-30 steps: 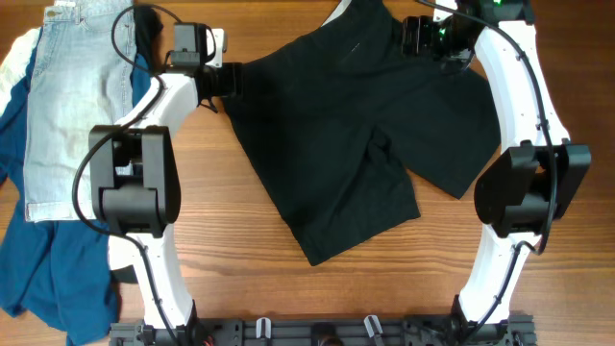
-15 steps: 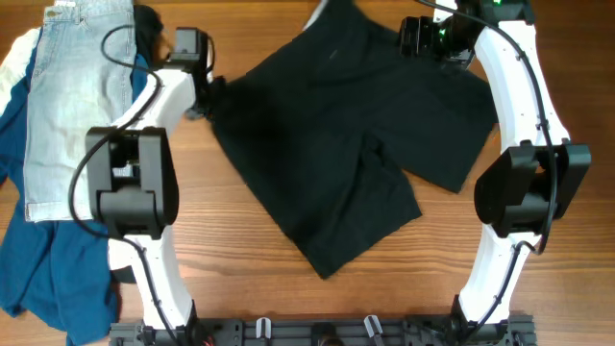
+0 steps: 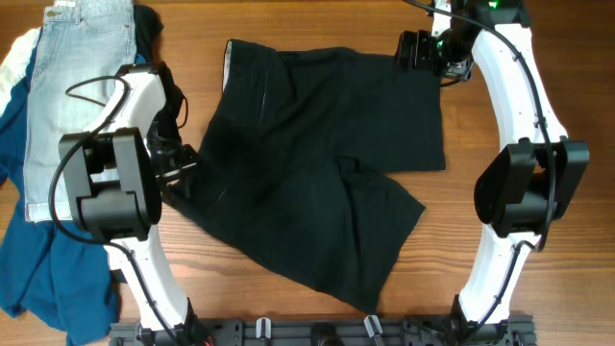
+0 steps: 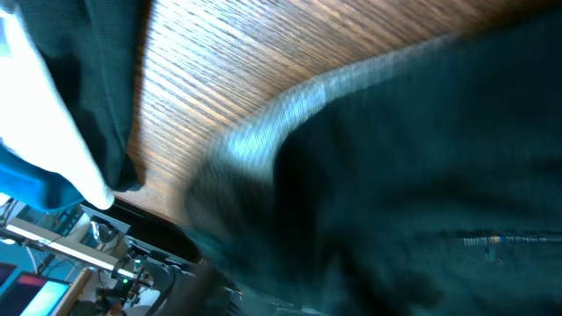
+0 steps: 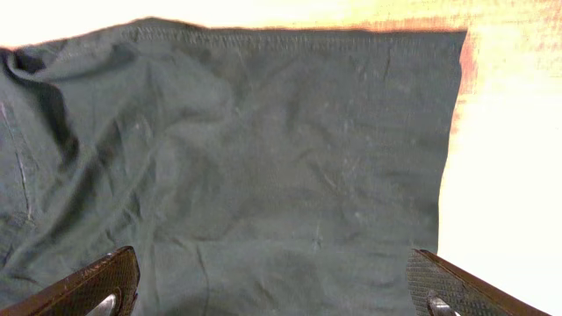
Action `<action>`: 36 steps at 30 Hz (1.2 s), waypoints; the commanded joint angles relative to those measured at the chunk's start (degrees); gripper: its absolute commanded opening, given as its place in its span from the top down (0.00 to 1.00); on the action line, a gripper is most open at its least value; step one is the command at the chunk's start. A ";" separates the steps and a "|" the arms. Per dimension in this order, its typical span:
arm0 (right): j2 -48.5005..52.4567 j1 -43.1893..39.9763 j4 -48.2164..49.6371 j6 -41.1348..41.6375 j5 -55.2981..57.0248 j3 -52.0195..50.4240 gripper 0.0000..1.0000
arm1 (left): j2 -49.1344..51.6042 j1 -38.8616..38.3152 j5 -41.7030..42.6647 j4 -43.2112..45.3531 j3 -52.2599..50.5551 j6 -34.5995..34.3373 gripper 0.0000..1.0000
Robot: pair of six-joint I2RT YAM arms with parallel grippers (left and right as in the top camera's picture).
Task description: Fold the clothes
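**Across mid-bench: black shorts, spreading stage**

Item: the shorts [image 3: 317,163] are lying opened out on the bench [image 3: 240,298]. Pale waistband lining is showing at the far left corner. One leg is reaching far right and the other is trailing toward the near edge. Creases are running through the left half.

Right hand [image 3: 423,53]: hovering over the far-right leg hem, fingers [image 5: 97,283] standing wide apart with nothing between them.

Left hand [image 3: 178,165]: sitting at the shorts' left edge. Its own view is blurring into dark cloth and wood, so apart or clamped cannot be told.

Also present, far left: pale-blue denim shorts [image 3: 72,96] and a deep-blue garment [image 3: 48,259].

Step, as judged: flattening before the first fold. The next move is calling for smoothing the rumpled left half, then a pinch on one leg hem to carry it over the other.
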 commanded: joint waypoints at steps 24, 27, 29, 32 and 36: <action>1.01 10.49 -4.28 1.51 2.56 -21.20 0.03 | -20.74 -0.11 2.89 28.57 -0.13 -1.40 0.00; 1.01 12.48 1.55 4.50 15.56 -25.70 0.03 | -20.74 -0.11 2.89 28.94 -0.13 -1.42 0.00; 1.01 13.09 6.16 5.53 15.72 -28.70 0.03 | -20.74 -0.11 2.89 29.07 -0.13 -1.42 0.00; 1.09 13.14 12.92 6.19 15.69 -32.39 0.03 | -20.74 -0.11 2.89 29.27 -0.13 -1.42 0.00; 2.43 11.61 23.45 6.99 15.23 -33.40 0.01 | -20.74 -0.11 2.89 29.79 -0.13 -1.42 0.00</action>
